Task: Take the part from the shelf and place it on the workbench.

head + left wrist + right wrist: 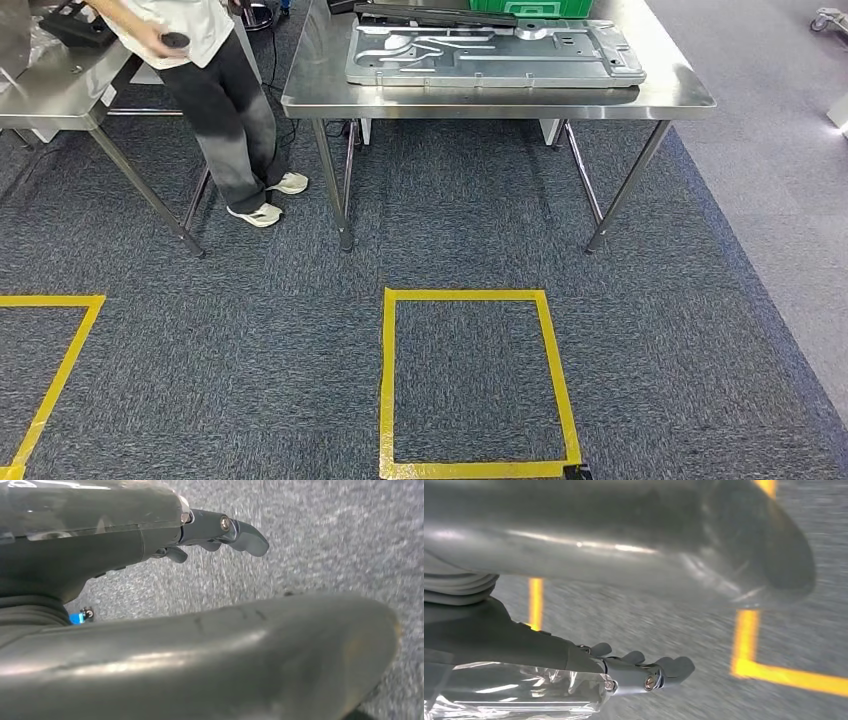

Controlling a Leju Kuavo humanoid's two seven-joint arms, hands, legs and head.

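Lying flat on the workbench (660, 98) at upper centre of the head view, the part (490, 55) runs its long axis left-right. Left hand (220, 535) and right hand (644, 672) hang over carpet, fingers loosely extended, holding nothing; neither looks nearer.

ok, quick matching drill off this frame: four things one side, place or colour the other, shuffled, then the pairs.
Things:
1. metal part
2. green crate
3. tape square
4. person

Place or colour:
A. yellow, on the carpet
B. flat on the steel workbench
C. standing between two tables
D. at the workbench's far edge

Pairs: 1-B, 2-D, 3-A, 4-C
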